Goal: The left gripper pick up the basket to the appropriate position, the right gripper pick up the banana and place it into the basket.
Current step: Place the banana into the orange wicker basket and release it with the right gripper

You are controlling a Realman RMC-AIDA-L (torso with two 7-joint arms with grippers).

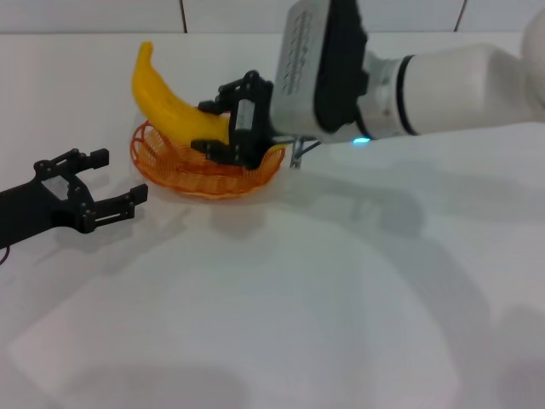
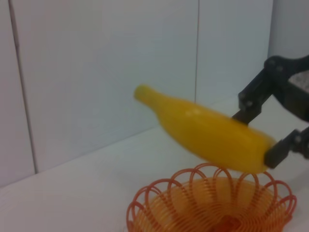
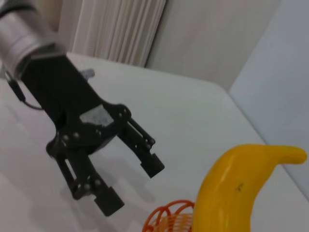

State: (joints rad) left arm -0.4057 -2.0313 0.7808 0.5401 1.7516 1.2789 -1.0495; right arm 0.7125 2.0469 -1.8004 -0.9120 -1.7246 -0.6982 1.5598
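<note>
My right gripper [image 1: 211,126] is shut on the yellow banana [image 1: 166,98], gripping it near its lower end. The banana slants up and to the left, and its lower end is just above the orange wire basket [image 1: 192,181], which rests on the white table. In the left wrist view the banana [image 2: 207,130] hangs just above the basket's scalloped rim [image 2: 212,174], with the right gripper [image 2: 258,137] clamped on its end. My left gripper [image 1: 119,175] stands open to the left of the basket, apart from it. The right wrist view shows this gripper [image 3: 133,186] open and empty beside the banana [image 3: 231,193].
The white table top [image 1: 298,298] spreads across the front and right. A white tiled wall [image 2: 96,72] stands behind the basket. The bulky white right arm [image 1: 443,81] reaches in from the right above the table.
</note>
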